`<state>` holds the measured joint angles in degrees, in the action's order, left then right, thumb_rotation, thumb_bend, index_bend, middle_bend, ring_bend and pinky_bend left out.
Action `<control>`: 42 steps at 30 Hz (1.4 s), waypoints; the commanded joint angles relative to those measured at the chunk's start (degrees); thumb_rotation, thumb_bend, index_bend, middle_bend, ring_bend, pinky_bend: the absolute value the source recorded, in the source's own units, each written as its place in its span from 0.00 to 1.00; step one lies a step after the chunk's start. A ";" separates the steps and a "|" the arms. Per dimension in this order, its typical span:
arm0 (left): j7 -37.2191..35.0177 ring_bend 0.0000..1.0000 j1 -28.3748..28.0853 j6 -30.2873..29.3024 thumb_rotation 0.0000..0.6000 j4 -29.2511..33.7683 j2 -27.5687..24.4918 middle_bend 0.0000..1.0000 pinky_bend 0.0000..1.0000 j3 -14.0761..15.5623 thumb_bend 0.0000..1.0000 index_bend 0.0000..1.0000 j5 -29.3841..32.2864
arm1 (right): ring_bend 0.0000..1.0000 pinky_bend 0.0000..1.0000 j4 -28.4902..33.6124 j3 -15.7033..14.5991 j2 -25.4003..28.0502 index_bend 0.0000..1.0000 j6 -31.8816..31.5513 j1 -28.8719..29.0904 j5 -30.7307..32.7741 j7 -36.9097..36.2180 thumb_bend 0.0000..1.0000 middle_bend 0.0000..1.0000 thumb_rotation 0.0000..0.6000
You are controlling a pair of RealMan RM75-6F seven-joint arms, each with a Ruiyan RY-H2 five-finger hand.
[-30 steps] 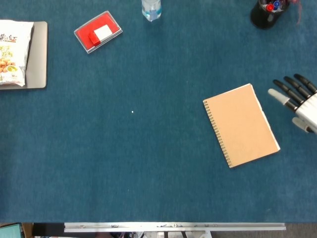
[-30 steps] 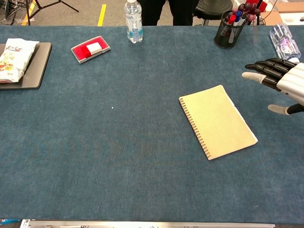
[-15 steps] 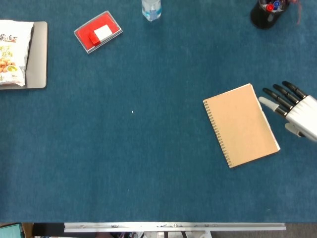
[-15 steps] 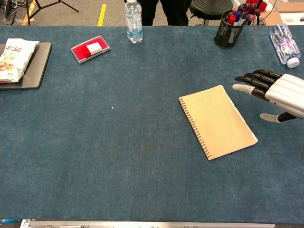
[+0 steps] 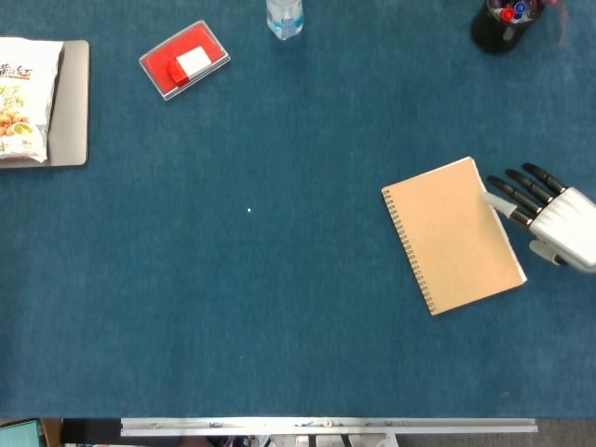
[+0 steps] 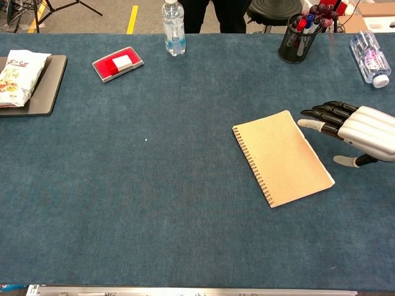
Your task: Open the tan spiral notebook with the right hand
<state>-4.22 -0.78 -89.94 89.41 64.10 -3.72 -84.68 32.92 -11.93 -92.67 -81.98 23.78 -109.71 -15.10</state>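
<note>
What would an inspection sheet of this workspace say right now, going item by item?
Surface: blue carpeted table.
Job's things: tan spiral notebook lies closed, spiral on its left edge.
Clutter: red case, water bottle, pen cup, snack bag on a grey tray, second bottle lying down.
Hands: right hand empty, fingers spread, fingertips at the notebook's right edge; left hand not in view.
Cables: some on the floor behind the table, at the far left.
Surroundings: stool and someone's legs behind the table.
</note>
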 commanded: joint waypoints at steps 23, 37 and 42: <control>-0.11 0.10 0.12 -0.03 1.00 0.20 -0.16 0.23 0.25 -0.02 0.25 0.49 0.08 | 0.00 0.10 -10.51 -2.74 -5.85 0.03 -3.24 -0.40 -0.07 -6.49 0.22 0.00 1.00; -0.26 0.10 0.25 -0.20 1.00 0.30 -0.29 0.23 0.25 -0.05 0.25 0.49 0.07 | 0.00 0.10 -11.87 -3.13 -7.37 0.03 -3.23 -0.65 0.73 -7.56 0.22 0.00 1.00; -0.32 0.10 0.27 -0.21 1.00 0.30 -0.30 0.23 0.25 -0.04 0.25 0.49 0.05 | 0.00 0.10 -12.29 -2.97 -8.20 0.03 -3.50 -0.85 1.21 -8.19 0.22 0.00 1.00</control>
<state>-4.53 -0.51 -90.14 89.70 63.80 -3.76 -84.63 20.71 -14.94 -100.76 -85.41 22.98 -108.58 -23.21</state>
